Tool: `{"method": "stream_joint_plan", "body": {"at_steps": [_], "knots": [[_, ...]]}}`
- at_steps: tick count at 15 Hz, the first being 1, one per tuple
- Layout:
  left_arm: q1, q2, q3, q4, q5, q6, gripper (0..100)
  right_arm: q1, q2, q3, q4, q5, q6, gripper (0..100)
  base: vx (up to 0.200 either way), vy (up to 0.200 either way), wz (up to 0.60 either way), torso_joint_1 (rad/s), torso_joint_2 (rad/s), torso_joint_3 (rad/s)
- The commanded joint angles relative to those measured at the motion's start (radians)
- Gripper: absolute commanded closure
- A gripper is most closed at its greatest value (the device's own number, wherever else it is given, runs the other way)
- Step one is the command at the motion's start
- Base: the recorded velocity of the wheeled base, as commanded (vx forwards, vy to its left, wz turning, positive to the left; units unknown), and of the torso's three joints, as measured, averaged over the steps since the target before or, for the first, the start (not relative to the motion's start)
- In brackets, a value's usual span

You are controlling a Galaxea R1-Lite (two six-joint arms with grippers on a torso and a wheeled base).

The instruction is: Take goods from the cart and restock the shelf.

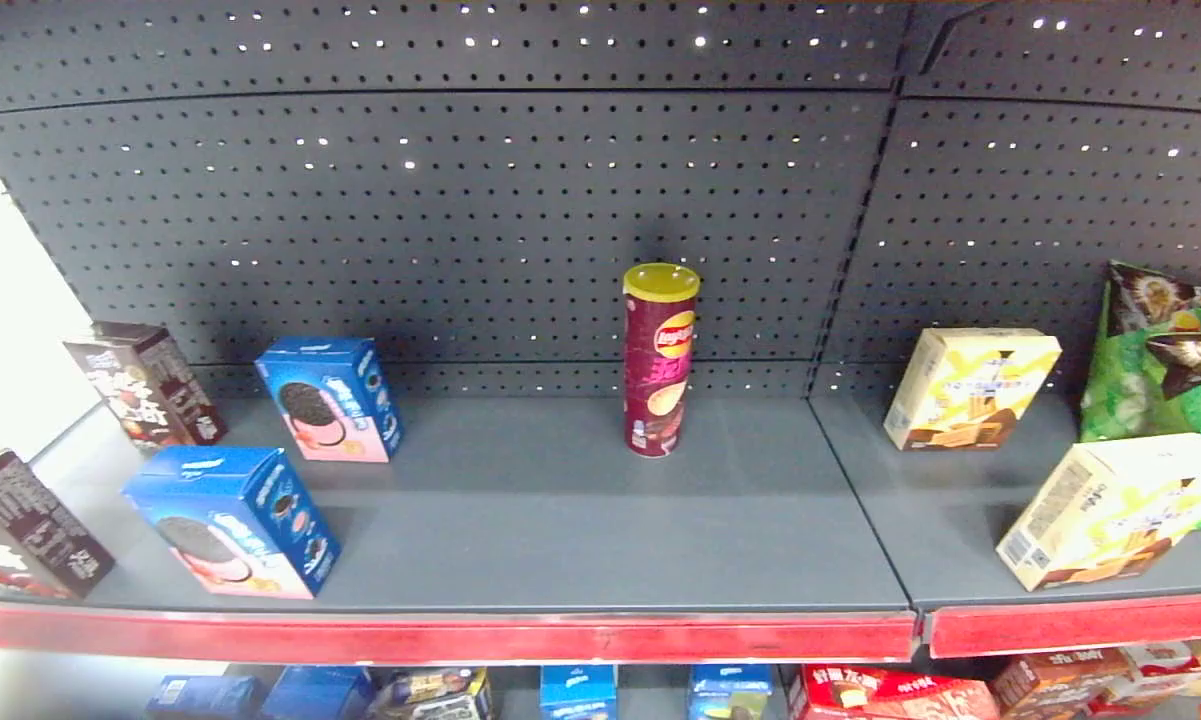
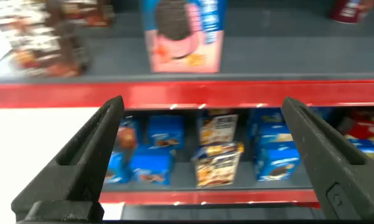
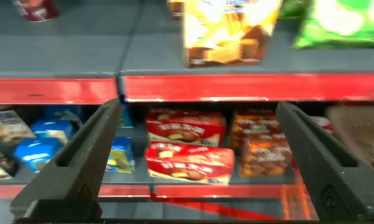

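Shelf [image 1: 580,520]: wide grey deck with a red lip, and a big bare stretch in the middle. That looks like the slot to fill.
Lower shelf [image 2: 249,186]: packed with boxes, and it sits straight ahead of both grippers.
Left gripper [image 2: 201,101]: jaws spread wide with nothing between them. It sits below the red lip and well apart from the goods.
Right gripper [image 3: 198,104]: same story, released and empty, low in front of the lip.
Bags [image 1: 1155,360]: green, far right, leaning on the back wall.
Yellow boxes [image 1: 1120,510]: on the right. The near one is right at the lip, above the right jaws.
Blue boxes [image 1: 235,520]: on the left. The near one is close to the lip, above the left jaws.
Dark boxes [image 1: 145,385]: far left.
Can [image 1: 660,360]: upright and alone at mid-shelf, far from both jaws.
Risk: an arm coming up from below could clip the lip or shove a near box off. New stock set down carelessly could topple the tall can.
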Motion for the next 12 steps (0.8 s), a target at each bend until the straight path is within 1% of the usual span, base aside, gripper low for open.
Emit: {"method": "stream_joint_plan", "body": {"at_steps": [1, 12], "knots": [[-0.001, 0.001, 0.000, 0.000, 0.000, 0.000, 0, 0.000, 0.000, 0.000, 0.001, 0.000, 0.001, 0, 0.000, 0.000, -0.60, -0.002, 0.00, -0.002], [-0.001, 0.001, 0.000, 0.000, 0.000, 0.000, 0, 0.000, 0.000, 0.000, 0.001, 0.000, 0.001, 0, 0.000, 0.000, -0.60, 0.004, 0.00, 0.002]]}}
